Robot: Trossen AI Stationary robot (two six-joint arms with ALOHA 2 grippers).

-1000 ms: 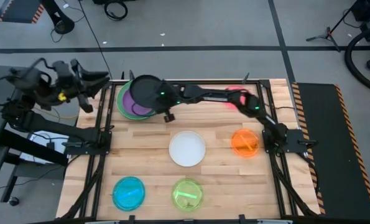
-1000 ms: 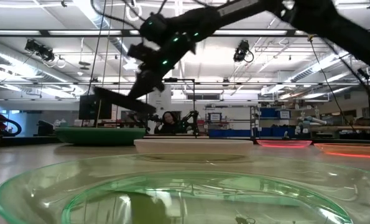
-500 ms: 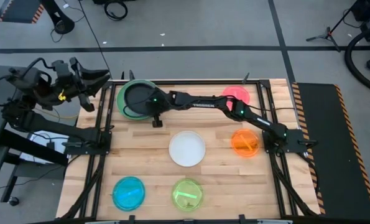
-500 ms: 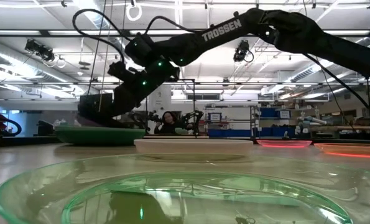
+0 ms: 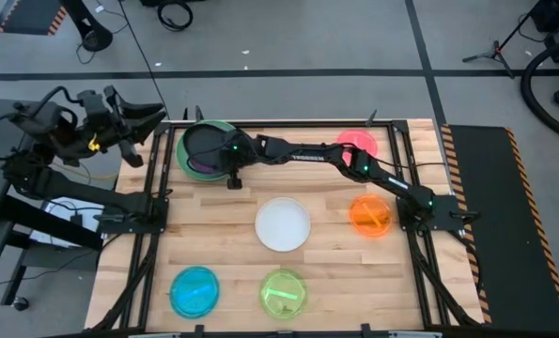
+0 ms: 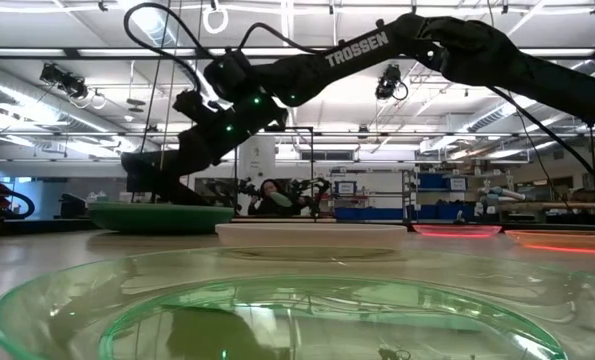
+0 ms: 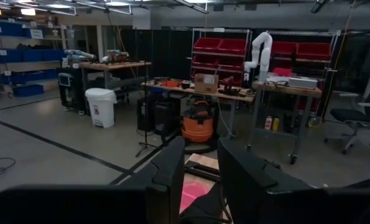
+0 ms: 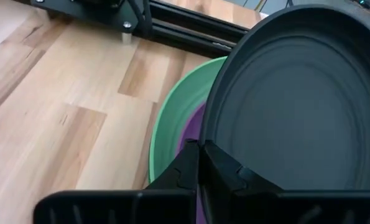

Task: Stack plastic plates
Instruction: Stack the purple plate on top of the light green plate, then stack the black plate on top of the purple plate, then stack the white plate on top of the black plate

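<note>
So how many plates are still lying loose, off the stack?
5: pink plate at the far right, orange plate below it, white plate mid-table, blue plate and yellow-green plate along the near edge.

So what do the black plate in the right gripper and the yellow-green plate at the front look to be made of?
The black plate looks like opaque plastic with a dull satin finish: soft sheen, faint moulded rings. The right gripper pinches its rim above the green plate. The yellow-green plate looks like clear tinted plastic, glossy: the table shows through it and its rim catches bright highlights.
</note>
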